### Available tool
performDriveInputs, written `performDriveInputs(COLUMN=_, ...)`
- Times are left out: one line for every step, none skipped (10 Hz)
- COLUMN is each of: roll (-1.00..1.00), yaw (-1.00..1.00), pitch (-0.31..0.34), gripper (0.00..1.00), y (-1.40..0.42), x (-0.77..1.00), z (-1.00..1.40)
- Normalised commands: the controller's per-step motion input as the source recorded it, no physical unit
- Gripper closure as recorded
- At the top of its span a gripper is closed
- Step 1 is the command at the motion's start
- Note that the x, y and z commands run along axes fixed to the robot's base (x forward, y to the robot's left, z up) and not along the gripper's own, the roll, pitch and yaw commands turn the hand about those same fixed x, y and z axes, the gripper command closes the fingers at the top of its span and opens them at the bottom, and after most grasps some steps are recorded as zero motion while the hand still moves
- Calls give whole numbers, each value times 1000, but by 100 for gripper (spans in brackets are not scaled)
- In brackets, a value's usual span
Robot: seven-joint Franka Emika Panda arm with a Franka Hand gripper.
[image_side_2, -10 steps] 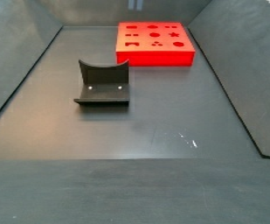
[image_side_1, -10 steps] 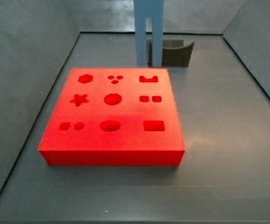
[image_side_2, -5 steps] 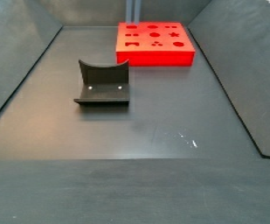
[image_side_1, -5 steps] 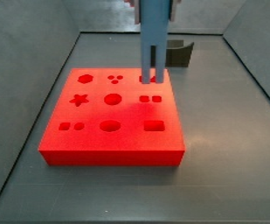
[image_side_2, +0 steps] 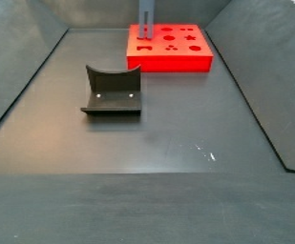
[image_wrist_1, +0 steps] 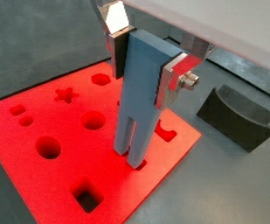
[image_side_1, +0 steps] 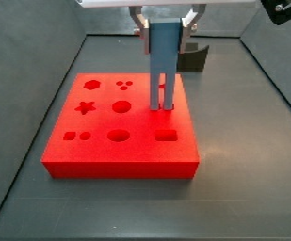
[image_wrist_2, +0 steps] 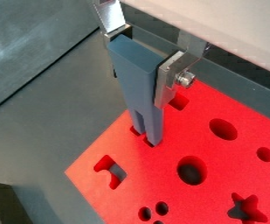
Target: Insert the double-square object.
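My gripper (image_side_1: 167, 21) is shut on the blue double-square object (image_side_1: 164, 66), a tall bar with two square prongs, held upright. Its prong tips stand on the red block (image_side_1: 122, 127) at the double-square hole, next to the crown-shaped hole (image_wrist_1: 166, 131). Whether the tips are inside the hole is hidden. Both wrist views show the silver fingers (image_wrist_1: 178, 74) clamping the bar (image_wrist_1: 143, 96) near its top, with my gripper (image_wrist_2: 143, 57) above the block (image_wrist_2: 218, 166). A side view shows the bar (image_side_2: 146, 14) over the far block (image_side_2: 170, 59).
The red block has several other shaped holes: a star (image_side_1: 86, 106), a circle (image_side_1: 120, 106), a square (image_side_1: 167, 135). The dark fixture (image_side_2: 113, 91) stands on the grey floor apart from the block; it also shows behind the block (image_side_1: 193, 56). Grey walls surround the floor.
My gripper has come down toward the block with the blue object. Its prongs went from high above the block down to the double-square hole.
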Motion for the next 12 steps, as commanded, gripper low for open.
performDriveInputs(roll=40, yaw=9, pitch=0, gripper=100, y=46, x=80, z=0)
performDriveInputs(roll=94, yaw=17, pitch=0, gripper=100, y=26, x=71, z=-34)
performDriveInputs(roll=69, yaw=0, pitch=0, gripper=100, y=0, x=6, z=0)
performDriveInputs(roll=0, yaw=-20, pitch=0, gripper=100, y=-29, x=0, z=0)
performDriveInputs(roll=54, yaw=-49, pitch=27, gripper=100, y=-31, x=186, z=-177)
performDriveInputs(roll=99, yaw=-63, pitch=40, gripper=100, y=-14, x=229, z=-234)
performDriveInputs(roll=156, yaw=-46, pitch=33, gripper=100, y=0, x=203, z=-217)
performDriveInputs(roll=170, yaw=-6, pitch=20, gripper=100, y=11, x=154, z=-143)
performDriveInputs(roll=0, yaw=0, pitch=0, gripper=100, y=0, x=0, z=-60)
performDriveInputs(roll=196, yaw=0, pitch=0, gripper=100, y=0, x=-6, z=-640)
performDriveInputs(roll=273, yaw=9, pitch=0, gripper=100, y=0, x=-3, z=-806)
performDriveInputs(roll=193, yaw=3, pitch=0, gripper=100, y=-49, x=-6, z=-909)
